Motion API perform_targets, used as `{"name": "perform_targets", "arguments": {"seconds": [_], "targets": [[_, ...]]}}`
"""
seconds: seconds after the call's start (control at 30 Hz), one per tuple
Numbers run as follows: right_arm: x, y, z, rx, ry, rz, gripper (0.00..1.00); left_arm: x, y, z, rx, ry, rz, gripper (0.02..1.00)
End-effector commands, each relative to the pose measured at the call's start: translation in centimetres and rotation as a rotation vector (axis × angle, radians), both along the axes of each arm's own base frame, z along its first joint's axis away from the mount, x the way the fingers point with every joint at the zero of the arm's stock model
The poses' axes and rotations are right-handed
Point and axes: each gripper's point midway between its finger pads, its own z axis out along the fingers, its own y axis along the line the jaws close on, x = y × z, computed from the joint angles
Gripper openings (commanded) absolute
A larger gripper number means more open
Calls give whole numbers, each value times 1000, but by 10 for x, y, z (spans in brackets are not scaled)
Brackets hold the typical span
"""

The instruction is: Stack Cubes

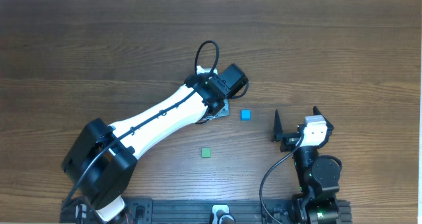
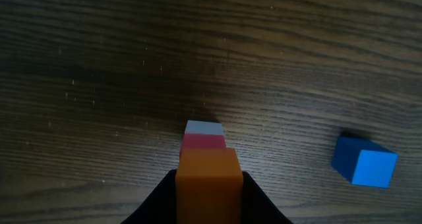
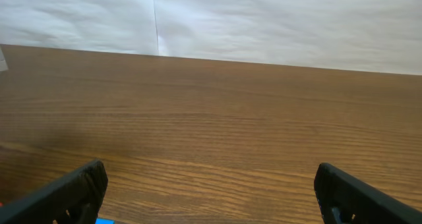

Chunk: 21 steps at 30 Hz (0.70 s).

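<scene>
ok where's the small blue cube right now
In the top view the small blue cube lies on the wooden table right of centre, between the left hand and the right hand, up and right of the small green cube.

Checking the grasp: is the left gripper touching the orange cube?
Touching. The left wrist view shows the orange cube wedged between the fingers of the left gripper, both flush against its sides with no gap.

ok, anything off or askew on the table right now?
Nothing stands out. The left gripper holds the orange cube squarely, over the red cube and white cube; blue cube and green cube lie loose, apart, on the table. The right gripper is open.
</scene>
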Motion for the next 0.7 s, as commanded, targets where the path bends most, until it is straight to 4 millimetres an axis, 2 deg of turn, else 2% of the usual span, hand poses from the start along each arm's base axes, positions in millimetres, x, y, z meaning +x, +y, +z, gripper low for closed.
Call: {"name": "perform_targets", "arguments": {"seconds": [0.03,0.7], "targets": [[0,1,-2,-1,-1,6,991,0,3,5,-2,-18,17,42],[0,1,-2,-1,-1,6,991,-5,8,-6,18,4,17,40]]}}
